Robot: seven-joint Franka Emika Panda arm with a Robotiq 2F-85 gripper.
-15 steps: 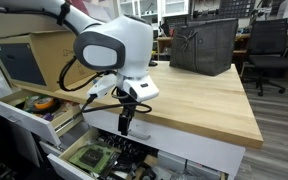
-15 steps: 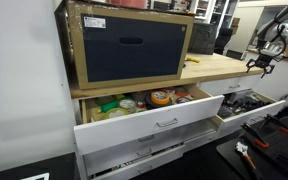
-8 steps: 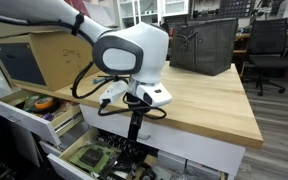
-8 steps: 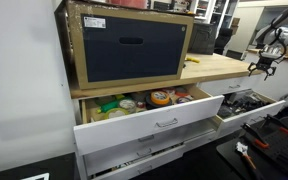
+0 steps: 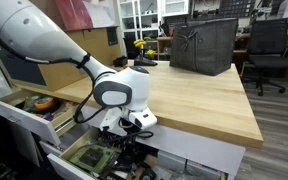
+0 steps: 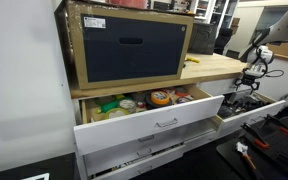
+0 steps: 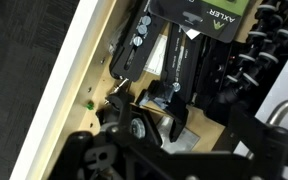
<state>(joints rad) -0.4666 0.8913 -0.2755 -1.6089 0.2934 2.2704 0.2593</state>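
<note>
Inside the open drawer (image 7: 74, 90) below the tabletop (image 5: 199, 95), tool (image 5: 124, 150) hangs low w/ arm bent over the edge, nearest black pkg (image 7: 189, 45); jaws open.

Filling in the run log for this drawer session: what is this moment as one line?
gripper: inside open drawer | nearest: black AXLER package | jaws: open | holding: nothing
</note>
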